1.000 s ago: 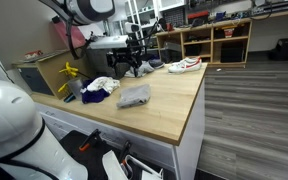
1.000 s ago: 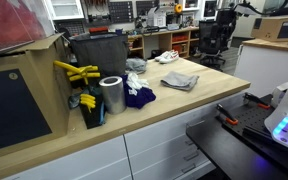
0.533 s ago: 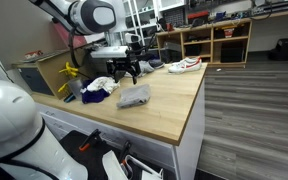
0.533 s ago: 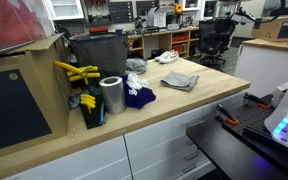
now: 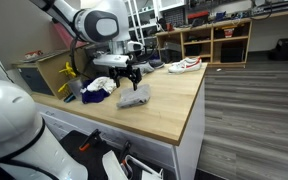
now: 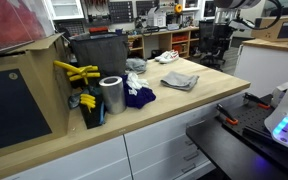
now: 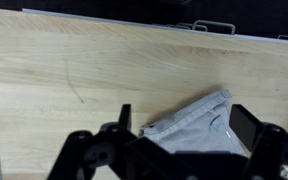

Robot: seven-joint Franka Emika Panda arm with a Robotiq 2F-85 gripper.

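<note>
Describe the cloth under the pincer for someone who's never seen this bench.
On the wooden countertop, look beneath the open pincer. The grey cloth lies folded beside a dark blue cloth and a white cloth; of these three, it alone is grey.

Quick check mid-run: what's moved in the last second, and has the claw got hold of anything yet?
In an exterior view the claw came down and nearer the camera, and now hangs well above the grey cloth. In the wrist view its fingers stand open on either side of the cloth; nothing is gripped. The grey cloth, blue cloth, shoe and metal can lie as before.
</note>
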